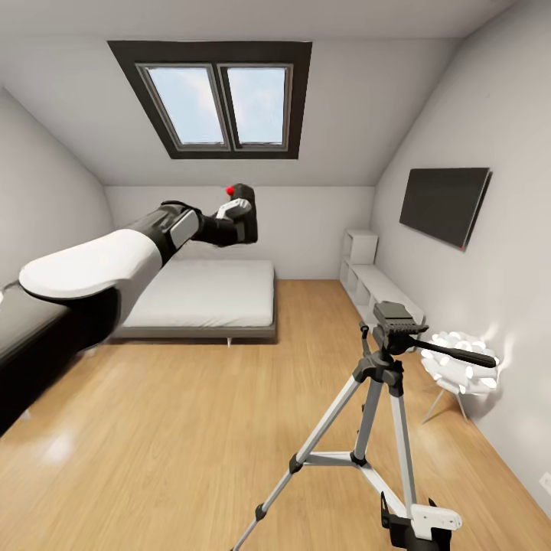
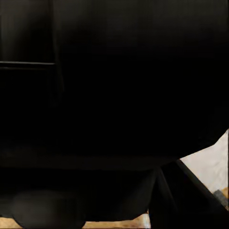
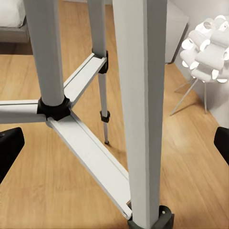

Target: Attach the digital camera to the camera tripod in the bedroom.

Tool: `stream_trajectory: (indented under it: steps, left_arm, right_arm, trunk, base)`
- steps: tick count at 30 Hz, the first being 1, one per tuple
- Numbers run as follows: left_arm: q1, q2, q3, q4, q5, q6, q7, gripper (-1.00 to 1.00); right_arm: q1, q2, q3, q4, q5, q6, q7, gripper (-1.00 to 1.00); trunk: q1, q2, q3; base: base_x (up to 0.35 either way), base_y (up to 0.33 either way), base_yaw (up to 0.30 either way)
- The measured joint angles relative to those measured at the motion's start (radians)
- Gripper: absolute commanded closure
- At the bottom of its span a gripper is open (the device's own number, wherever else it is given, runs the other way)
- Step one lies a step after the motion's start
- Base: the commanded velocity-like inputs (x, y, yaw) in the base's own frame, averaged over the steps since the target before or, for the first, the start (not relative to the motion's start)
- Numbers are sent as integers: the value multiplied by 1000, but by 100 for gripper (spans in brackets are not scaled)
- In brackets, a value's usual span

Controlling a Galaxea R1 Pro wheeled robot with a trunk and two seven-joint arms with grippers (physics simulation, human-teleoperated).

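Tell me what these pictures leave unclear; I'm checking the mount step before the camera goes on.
- Left gripper fingers: the digital camera covers them in the head view; in the left wrist view its black body blocks the lens.
- Camera tripod feet: cut off by the head view's bottom edge.
- Right gripper: just fingertips at the right wrist view's edges, straddling a silver leg.

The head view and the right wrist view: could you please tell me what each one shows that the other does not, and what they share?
Head view alone: the left gripper raised high, shut on the digital camera with its red button up; the skylight, the wall TV, and the tripod's black head with its pan handle.

Right wrist view alone: a close look at the tripod's centre hub, its flat braces and a leg's foot, with the right gripper's dark fingertips spread wide at the picture's edges.

Both: the camera tripod, the wood floor, the white lamp and the bed.
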Motion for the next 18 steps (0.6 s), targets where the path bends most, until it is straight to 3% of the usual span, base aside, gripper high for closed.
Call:
stream_trajectory:
  steps: [2,8,10,11,12,13,15,18]
  left_arm:
    - [-11,-5,-3,1,-5,11,-110,100]
    - [-32,-9,-9,2,-13,20,-320,100]
    - [-39,-10,-7,2,-16,20,-434,100]
    - [-40,-10,-12,2,-21,19,-462,100]
    - [-42,-10,-10,3,-28,19,-538,100]
    - [-42,-9,-15,3,-37,17,-563,100]
    - [-43,-5,-22,3,-75,16,-651,100]
    - [-44,-1,-88,1,-213,-5,-736,100]
  right_arm:
    - [0,0,0,0,0,0,0,-100]
    - [0,0,0,1,0,0,0,-100]
    - [0,0,0,3,0,0,0,-100]
    - [0,0,0,4,0,0,1,-100]
    - [0,0,0,5,0,0,1,-100]
    - [0,0,0,5,0,0,1,-100]
    - [0,0,0,6,0,0,1,-100]
    - [0,0,0,6,0,0,0,-100]
  trunk:
    - [0,0,0]
    - [0,0,0]
    - [0,0,0]
    - [0,0,0]
    - [0,0,0]
    - [0,0,0]
    - [0,0,0]
    - [0,0,0]
  base:
    - [0,0,0]
    - [0,0,0]
    - [0,0,0]
    - [0,0,0]
    - [0,0,0]
    - [0,0,0]
    - [0,0,0]
    - [0,0,0]
